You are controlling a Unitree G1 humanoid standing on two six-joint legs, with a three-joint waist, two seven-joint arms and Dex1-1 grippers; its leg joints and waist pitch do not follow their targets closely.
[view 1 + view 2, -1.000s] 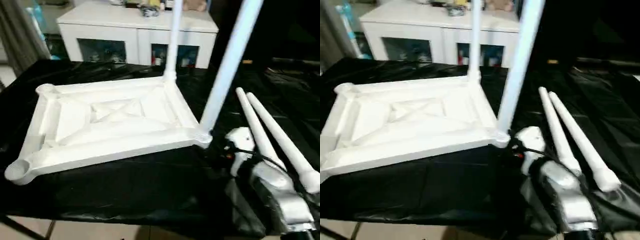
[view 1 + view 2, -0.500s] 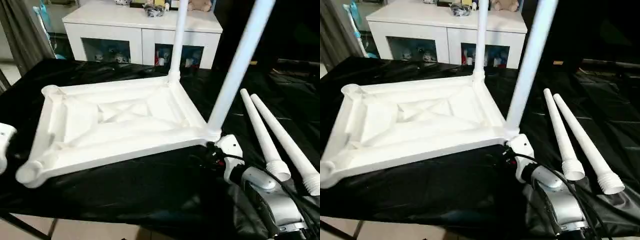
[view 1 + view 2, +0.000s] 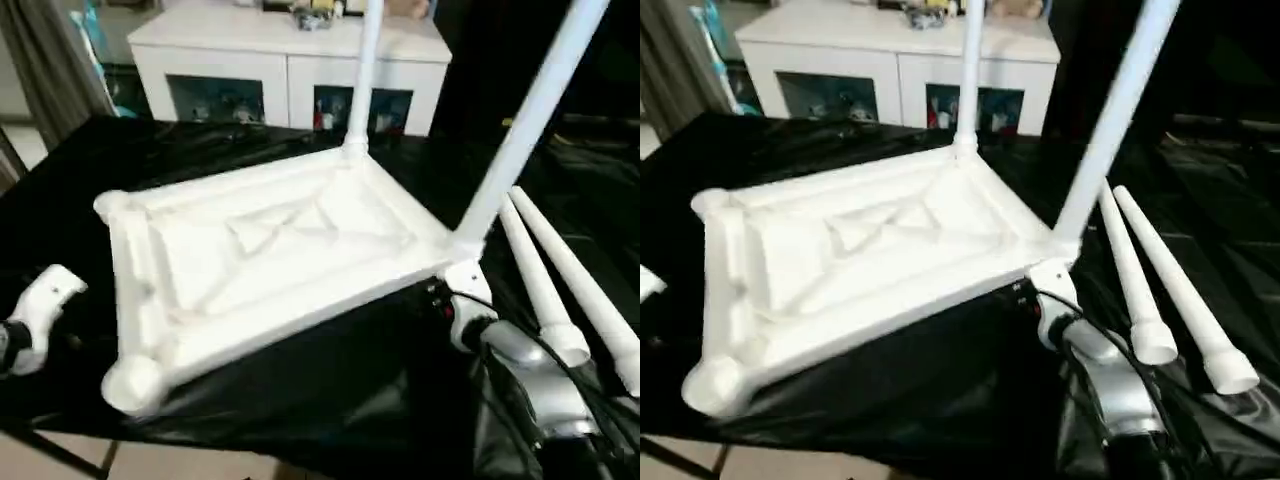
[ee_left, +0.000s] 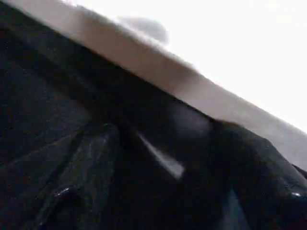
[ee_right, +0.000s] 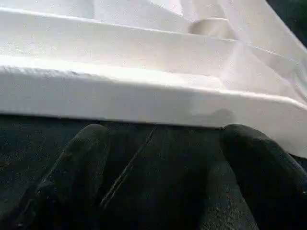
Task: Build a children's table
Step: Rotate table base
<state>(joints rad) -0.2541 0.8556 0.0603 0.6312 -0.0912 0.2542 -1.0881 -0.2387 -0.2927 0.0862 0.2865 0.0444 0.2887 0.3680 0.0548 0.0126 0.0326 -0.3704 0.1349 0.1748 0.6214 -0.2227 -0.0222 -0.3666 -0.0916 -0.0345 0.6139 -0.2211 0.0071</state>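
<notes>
A white plastic tabletop (image 3: 270, 262) lies ribbed-side up with two legs (image 3: 525, 115) standing, both grippers' black fingers (image 5: 81, 163) spread, holding nothing.

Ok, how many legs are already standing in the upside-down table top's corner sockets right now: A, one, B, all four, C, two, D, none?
C: two legs stand upright in the table top, the far leg and the near leg, both on its right side, while the two loose legs lie on the black cover beside it.
</notes>
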